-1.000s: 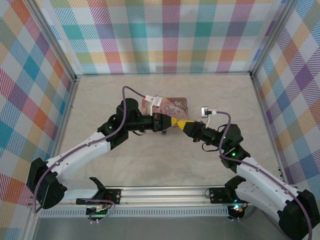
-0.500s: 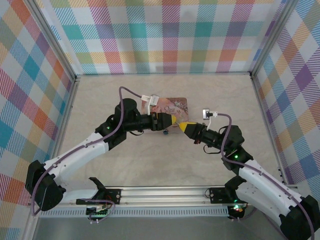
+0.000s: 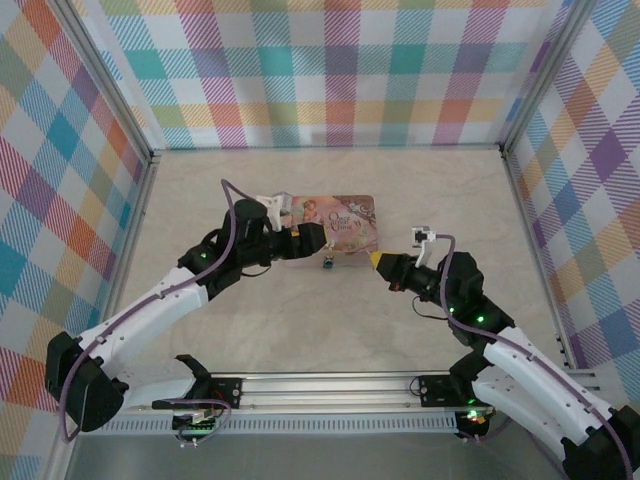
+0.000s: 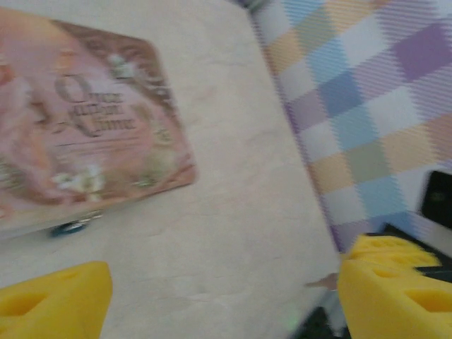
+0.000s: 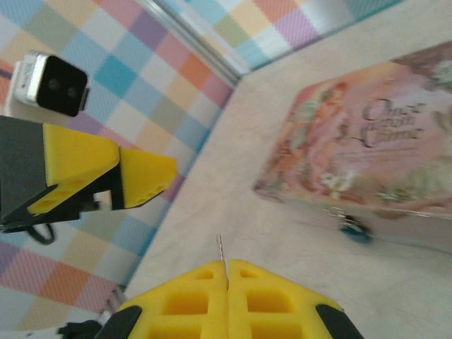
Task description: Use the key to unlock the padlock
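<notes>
**A:** Where's the key [image 5: 220, 248]?

**B:** It's pinched in the right tool [image 5: 227, 267], which is clenched on it above the tabletop [image 5: 233, 205]. Just a thin grey sliver pokes out.

**A:** How will it handle?

**B:** Stiff and light, probably slippery (it could twist in the pinch). It's best held by its head, blade free. The left tool [image 3: 312, 238] is spread wide and empty near the pink tin [image 3: 350, 215]. The small blue padlock [image 5: 353, 231] hangs at the tin's front edge.

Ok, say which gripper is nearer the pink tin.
Left. The left gripper hangs over the left part of the pink tin; the right gripper sits off its near right corner.
</notes>
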You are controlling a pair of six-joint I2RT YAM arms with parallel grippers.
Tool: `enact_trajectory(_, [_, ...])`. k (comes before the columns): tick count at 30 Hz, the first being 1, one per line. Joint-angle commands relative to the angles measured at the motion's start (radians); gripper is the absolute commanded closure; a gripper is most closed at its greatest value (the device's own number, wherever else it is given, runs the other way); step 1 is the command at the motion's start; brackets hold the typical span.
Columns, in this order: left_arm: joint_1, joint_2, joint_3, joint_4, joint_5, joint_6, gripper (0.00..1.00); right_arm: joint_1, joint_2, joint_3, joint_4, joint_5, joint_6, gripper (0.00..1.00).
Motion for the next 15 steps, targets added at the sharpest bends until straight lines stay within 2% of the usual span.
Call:
enact_trajectory(1, [0.024,0.04,-0.005,-0.11,-0.138,0.035,0.12,-0.011,-0.003,0.047,-0.124,0.122,-0.074,1.0])
enact_trajectory(3, [0.042,0.069,-0.001,-0.119,-0.17,0.026,0.05,-0.013,0.006,0.054,-0.159,0.167,-0.096,1.0])
enact_trajectory(6, [0.074,0.115,0.016,-0.12,-0.196,0.029,0.0,-0.019,0.027,0.072,-0.202,0.21,-0.123,1.0])
enact_trajectory(10, [0.138,0.189,0.05,-0.108,-0.222,0.035,0.0,-0.023,0.058,0.093,-0.222,0.245,-0.155,1.0])
enact_trajectory(15, [0.221,0.343,0.146,-0.063,-0.194,0.046,0.0,-0.036,0.11,0.124,-0.236,0.272,-0.187,1.0])
